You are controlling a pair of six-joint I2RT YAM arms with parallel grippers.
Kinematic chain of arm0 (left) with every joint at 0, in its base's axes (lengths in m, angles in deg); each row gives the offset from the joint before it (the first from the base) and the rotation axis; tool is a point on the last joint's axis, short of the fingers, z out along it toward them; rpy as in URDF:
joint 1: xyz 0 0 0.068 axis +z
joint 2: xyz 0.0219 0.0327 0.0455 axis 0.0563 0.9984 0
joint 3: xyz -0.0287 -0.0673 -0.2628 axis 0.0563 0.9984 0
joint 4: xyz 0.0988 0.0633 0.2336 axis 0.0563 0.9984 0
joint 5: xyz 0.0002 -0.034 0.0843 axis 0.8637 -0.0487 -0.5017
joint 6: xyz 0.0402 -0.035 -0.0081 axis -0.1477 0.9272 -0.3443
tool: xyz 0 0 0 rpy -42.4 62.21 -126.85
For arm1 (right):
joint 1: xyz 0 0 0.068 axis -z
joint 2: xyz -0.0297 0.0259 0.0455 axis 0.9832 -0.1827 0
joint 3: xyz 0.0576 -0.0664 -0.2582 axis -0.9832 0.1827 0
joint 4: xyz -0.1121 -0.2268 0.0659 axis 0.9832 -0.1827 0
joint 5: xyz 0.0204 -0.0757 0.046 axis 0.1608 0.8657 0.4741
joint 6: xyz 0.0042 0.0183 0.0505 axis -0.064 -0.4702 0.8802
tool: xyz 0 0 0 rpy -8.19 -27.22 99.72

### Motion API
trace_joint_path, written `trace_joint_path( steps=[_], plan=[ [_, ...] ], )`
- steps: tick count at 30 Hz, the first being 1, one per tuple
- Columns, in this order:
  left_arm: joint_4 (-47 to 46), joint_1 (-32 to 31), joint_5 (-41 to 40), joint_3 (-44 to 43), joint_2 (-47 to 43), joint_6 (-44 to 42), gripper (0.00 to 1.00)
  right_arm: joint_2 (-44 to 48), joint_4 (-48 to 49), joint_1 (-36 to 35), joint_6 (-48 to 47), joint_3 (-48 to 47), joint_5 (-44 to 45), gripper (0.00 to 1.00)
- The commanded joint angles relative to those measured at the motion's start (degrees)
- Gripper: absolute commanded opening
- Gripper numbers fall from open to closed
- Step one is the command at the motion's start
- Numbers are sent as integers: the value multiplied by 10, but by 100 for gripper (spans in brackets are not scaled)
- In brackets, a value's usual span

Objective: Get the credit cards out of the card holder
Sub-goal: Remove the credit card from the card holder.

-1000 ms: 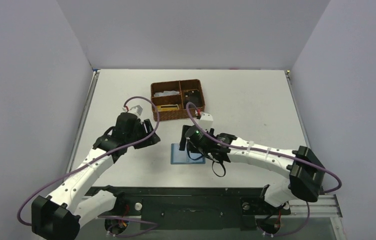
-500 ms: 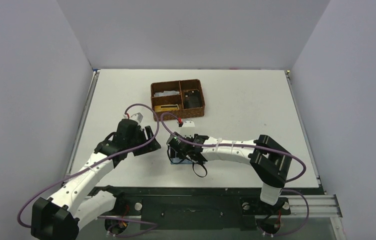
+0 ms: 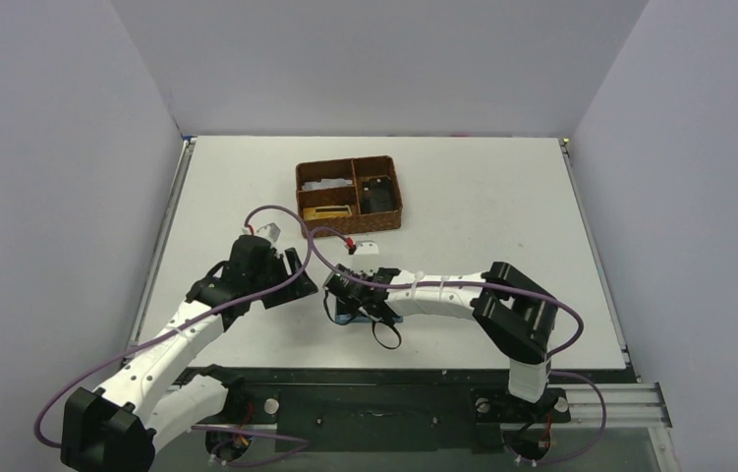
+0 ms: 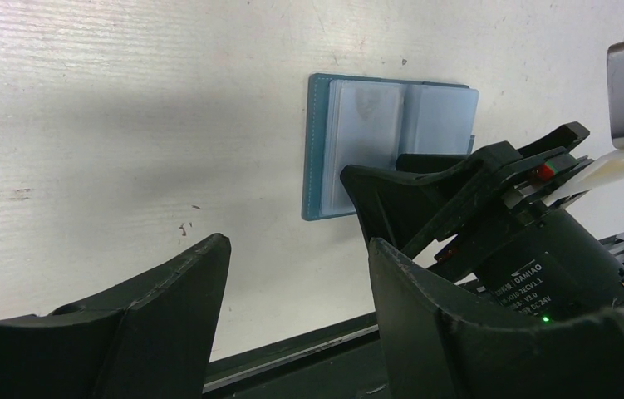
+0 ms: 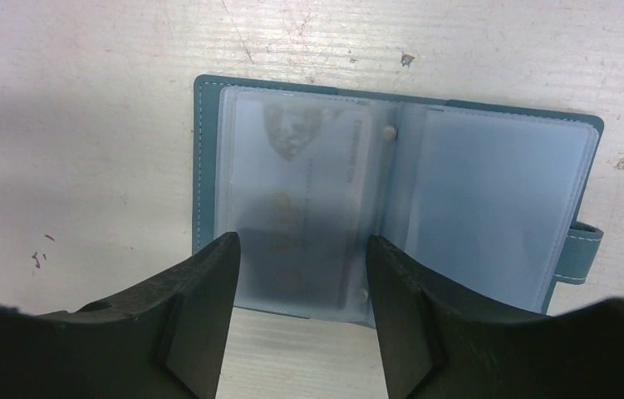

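Note:
The teal-blue card holder (image 5: 391, 208) lies open and flat on the white table, with clear plastic pockets inside and its snap tab (image 5: 581, 253) at the right edge. A pale card (image 5: 308, 199) shows through the left pocket. My right gripper (image 5: 302, 249) is open and hovers just above the holder's left pocket, near its front edge, holding nothing. In the top view the holder (image 3: 347, 317) is mostly hidden under it. My left gripper (image 4: 296, 258) is open and empty, above bare table left of the holder (image 4: 350, 150).
A brown woven compartment basket (image 3: 349, 196) with small items stands at the back of the table. The table's black front rail (image 3: 365, 379) runs close in front of the holder. Purple cables loop over both arms.
My right gripper has swung left and lowered over the card holder, its arm folding in. My left gripper has shifted slightly down and toward the holder.

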Motion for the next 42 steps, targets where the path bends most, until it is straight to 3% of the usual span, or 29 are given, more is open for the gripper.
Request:
trace_joint_path(
  steps=[1, 12, 14, 17, 18, 24, 36, 42],
  plan=[
    [-28, -1, 9, -7, -7, 10, 60, -5, -2, -3, 2, -14, 18, 53],
    [-33, -1, 12, -8, -4, 23, 61, -32, -6, -3, -9, -11, 3, 50],
    [-33, -1, 13, -8, -4, 24, 61, -34, -7, -3, -10, -10, 0, 46],
    [-34, -1, 14, -8, 0, 25, 61, -35, -7, -2, -11, -5, -4, 33],
    [-37, -1, 16, -7, 5, 26, 61, -32, -6, 0, -12, 0, -9, 23],
    [-55, -2, 30, -2, 25, 29, 61, 2, 48, 22, -15, 49, -58, 0],
    [-98, -30, 44, 7, 80, 47, 60, 81, 327, 88, 3, 201, -259, 0],
    [-138, -43, 54, 22, 111, 65, 50, 93, 406, 106, 34, 243, -309, 0]
  ],
)
